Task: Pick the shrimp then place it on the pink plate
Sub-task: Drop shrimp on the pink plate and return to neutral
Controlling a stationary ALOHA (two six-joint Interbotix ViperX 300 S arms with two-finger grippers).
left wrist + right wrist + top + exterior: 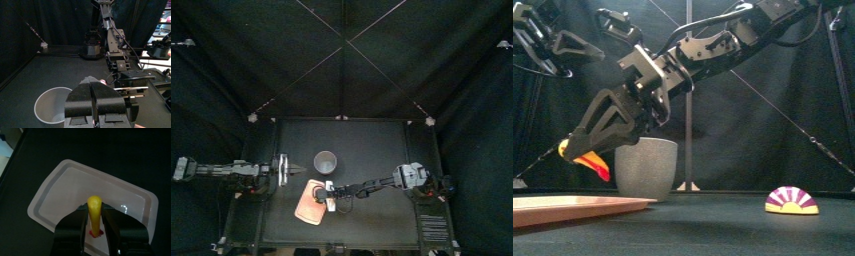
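The shrimp [591,161], a curved yellow and orange toy with a red tail, hangs tail down in my right gripper [587,148], which is shut on it. It is held a little above the pink plate [573,206]. In the right wrist view the shrimp [95,214] sits between the jaws, over the plate's inside [73,188]. From above, the right gripper [322,196] is over the plate [305,210] at the front left of the table. My left gripper [285,170] rests shut at the left, empty, beside the grey cup [50,106].
The tall grey speckled cup [325,160] stands upright behind the plate, near the table's middle [647,167]. A small dome-shaped toy with pink and white stripes [791,200] lies on the table to the right in the front view.
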